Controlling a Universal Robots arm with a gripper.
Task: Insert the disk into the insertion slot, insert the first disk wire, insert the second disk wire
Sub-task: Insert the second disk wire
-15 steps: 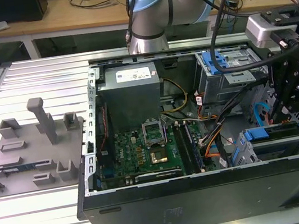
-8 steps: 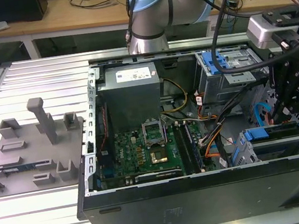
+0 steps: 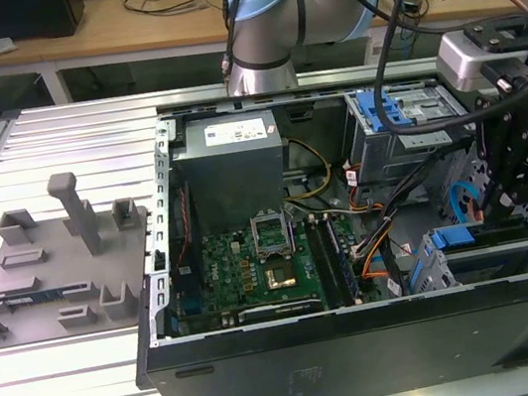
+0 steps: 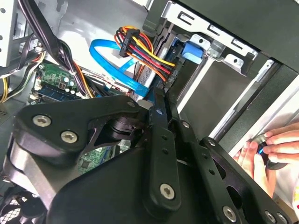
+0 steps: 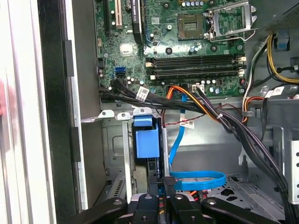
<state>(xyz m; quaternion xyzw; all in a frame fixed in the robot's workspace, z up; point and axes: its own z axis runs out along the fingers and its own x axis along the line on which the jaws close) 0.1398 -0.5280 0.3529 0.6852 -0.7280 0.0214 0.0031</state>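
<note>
Second wrist view: jaws nearly closed beside the first disk wire point(image 4: 147, 51) and second disk wire point(image 4: 117, 65), a hand point(image 4: 268, 149) nearby.

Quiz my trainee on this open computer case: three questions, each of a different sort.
1. True or false: the disk lies on the grey fixture plate outside the case.
2. The second disk wire, looping beside the gripper, is: A light blue, B green, C white.
3. Fill in: in the second wrist view, a person's ____ shows beyond the case edge.

Key: 1 false, the disk sits in the insertion slot. 2 A. 3 hand.
</note>
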